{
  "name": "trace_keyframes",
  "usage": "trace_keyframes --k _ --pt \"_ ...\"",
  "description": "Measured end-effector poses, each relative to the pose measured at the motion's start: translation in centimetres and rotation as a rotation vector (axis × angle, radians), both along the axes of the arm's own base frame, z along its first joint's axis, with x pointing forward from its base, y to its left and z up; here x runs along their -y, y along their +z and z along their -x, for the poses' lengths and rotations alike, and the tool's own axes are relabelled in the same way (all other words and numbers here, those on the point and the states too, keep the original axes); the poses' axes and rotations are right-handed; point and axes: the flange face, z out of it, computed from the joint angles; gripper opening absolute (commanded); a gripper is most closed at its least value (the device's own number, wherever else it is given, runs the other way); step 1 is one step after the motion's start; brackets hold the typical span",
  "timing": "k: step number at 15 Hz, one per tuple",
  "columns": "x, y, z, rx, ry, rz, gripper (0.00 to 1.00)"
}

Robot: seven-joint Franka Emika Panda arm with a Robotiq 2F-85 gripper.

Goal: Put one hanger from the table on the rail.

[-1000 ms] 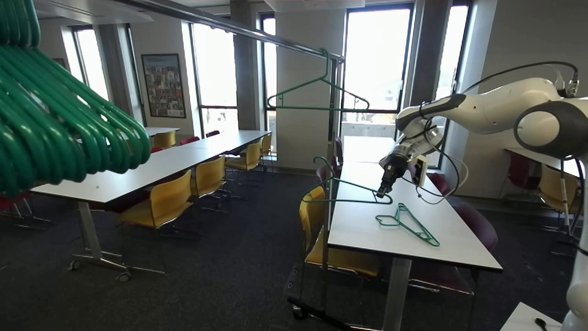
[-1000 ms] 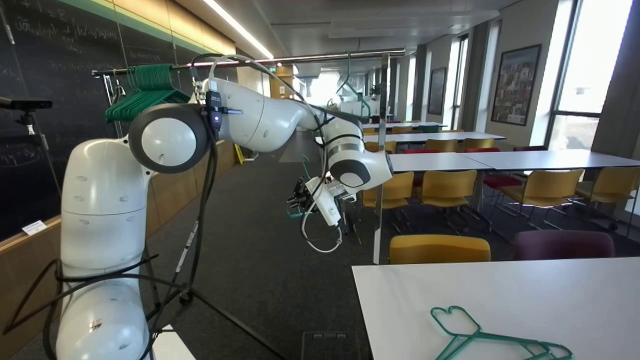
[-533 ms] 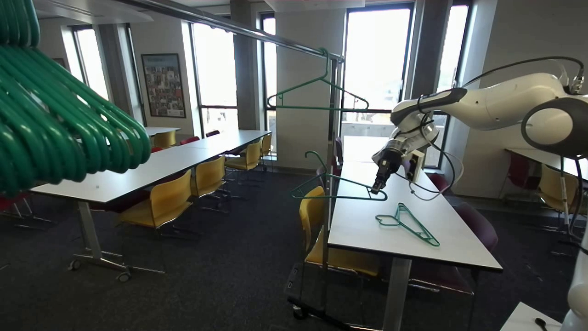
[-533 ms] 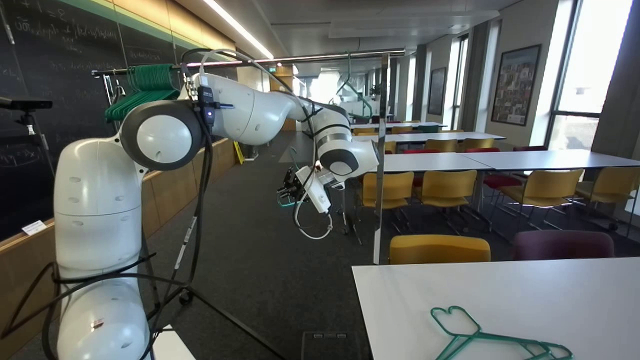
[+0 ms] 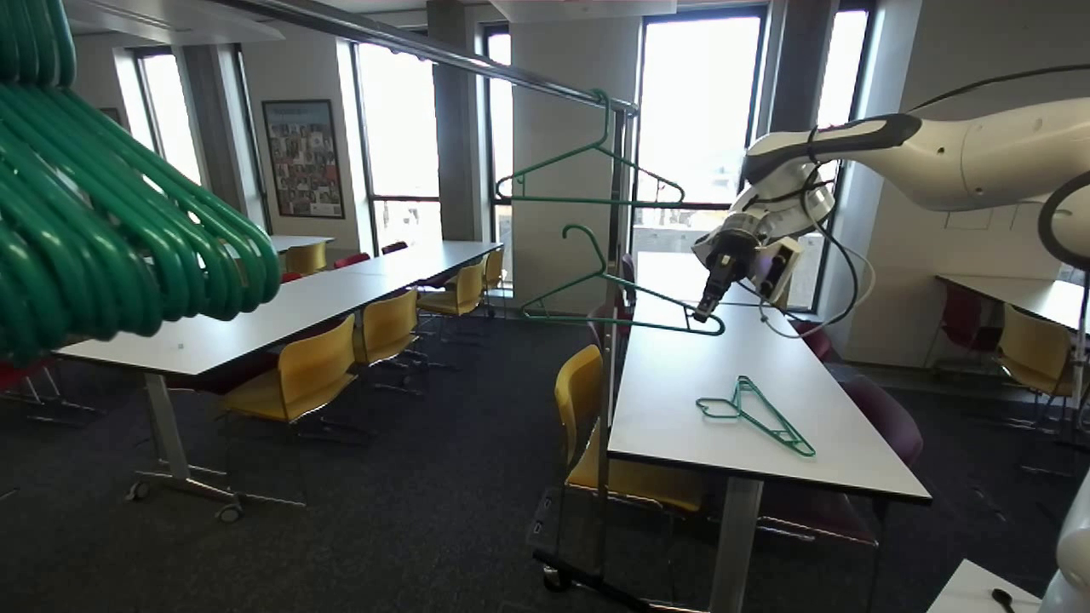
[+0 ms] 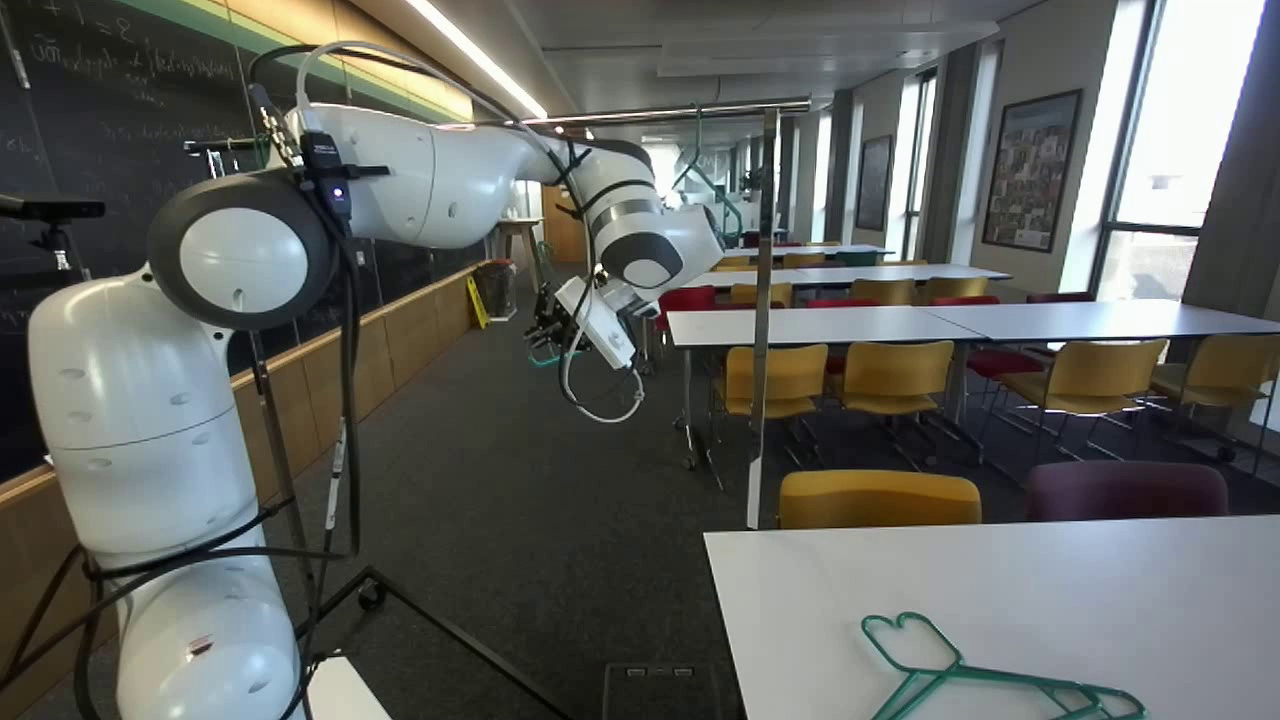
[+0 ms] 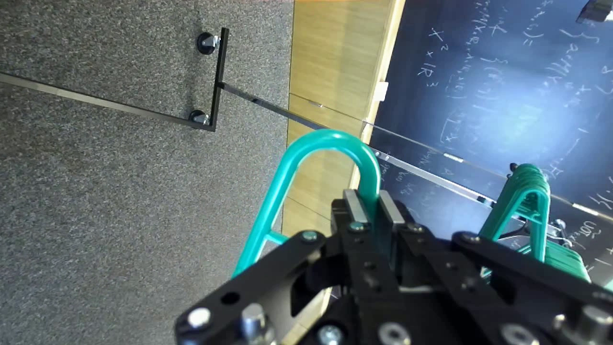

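Note:
My gripper (image 5: 703,313) is shut on one lower corner of a green hanger (image 5: 604,274) and holds it in the air beside the white table (image 5: 681,358). In that exterior view the hook points up and left, below the metal rail (image 5: 477,61). In the wrist view the fingertips (image 7: 368,203) pinch the rounded corner of the hanger (image 7: 330,136); its hook is out of view there. In an exterior view my gripper (image 6: 545,335) mostly hides the held hanger. More green hangers (image 5: 762,421) lie on the table; they also show in an exterior view (image 6: 1000,672).
One hanger (image 5: 588,201) hangs near the rail's end by the upright (image 5: 615,213). A bunch of green hangers (image 5: 128,221) hangs at the rail's other end, also in the wrist view (image 7: 527,182). A yellow chair (image 5: 579,392) stands beside the table and rack.
My gripper has risen with the held hanger, so the hanger now sits higher, nearer the rail. In an exterior view the arm has shifted up and left. The hangers on the table have not moved.

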Motion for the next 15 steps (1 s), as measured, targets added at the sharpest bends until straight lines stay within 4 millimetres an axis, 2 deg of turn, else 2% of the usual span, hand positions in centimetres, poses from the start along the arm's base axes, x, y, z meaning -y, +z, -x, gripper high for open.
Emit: trace_keyframes --k 3,6,9,10,15 --pt "-0.8 2.7 1.5 0.023 0.025 -0.021 0.03" --pt "-1.5 4.5 2.9 0.022 0.07 -0.06 0.03" --pt "-2.0 5.7 3.8 0.012 0.115 -0.106 0.03" --pt "-2.1 6.0 4.0 0.01 0.127 -0.117 0.1" --pt "-1.6 6.2 4.1 0.009 0.129 -0.122 0.1"
